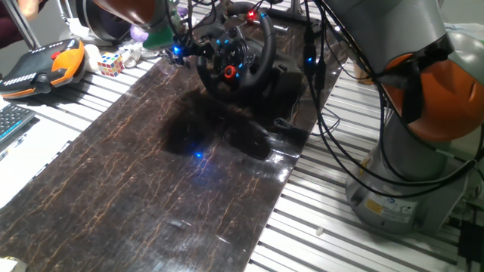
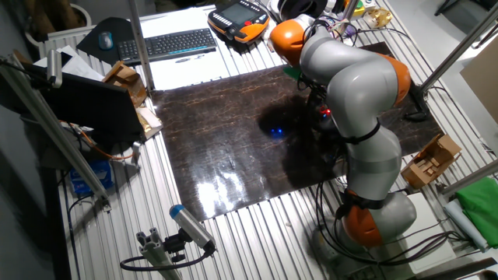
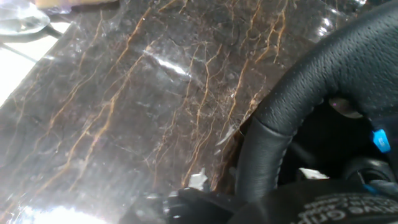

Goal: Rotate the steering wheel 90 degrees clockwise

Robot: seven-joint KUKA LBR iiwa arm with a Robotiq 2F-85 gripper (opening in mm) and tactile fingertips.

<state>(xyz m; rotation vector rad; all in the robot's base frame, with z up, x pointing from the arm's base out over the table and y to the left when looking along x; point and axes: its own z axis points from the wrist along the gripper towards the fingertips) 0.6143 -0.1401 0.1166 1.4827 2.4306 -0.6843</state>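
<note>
We see our arm (image 2: 354, 85) bent over toward the table's far edge; our end effector's (image 1: 175, 47) fingers are hidden.

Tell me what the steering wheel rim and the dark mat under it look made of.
Steering wheel rim: likely leather or leatherette, matte black with fine perforated dimples and a seam between sections. Mat: glossy marble-patterned sheet, dark brown with orange veins; strong reflections suggest vinyl or polished stone, hard to tell which.

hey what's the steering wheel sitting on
The steering wheel stands on its black base, which rests on the dark marble-patterned mat over the slatted table. The base hides whatever lies directly beneath it.
</note>
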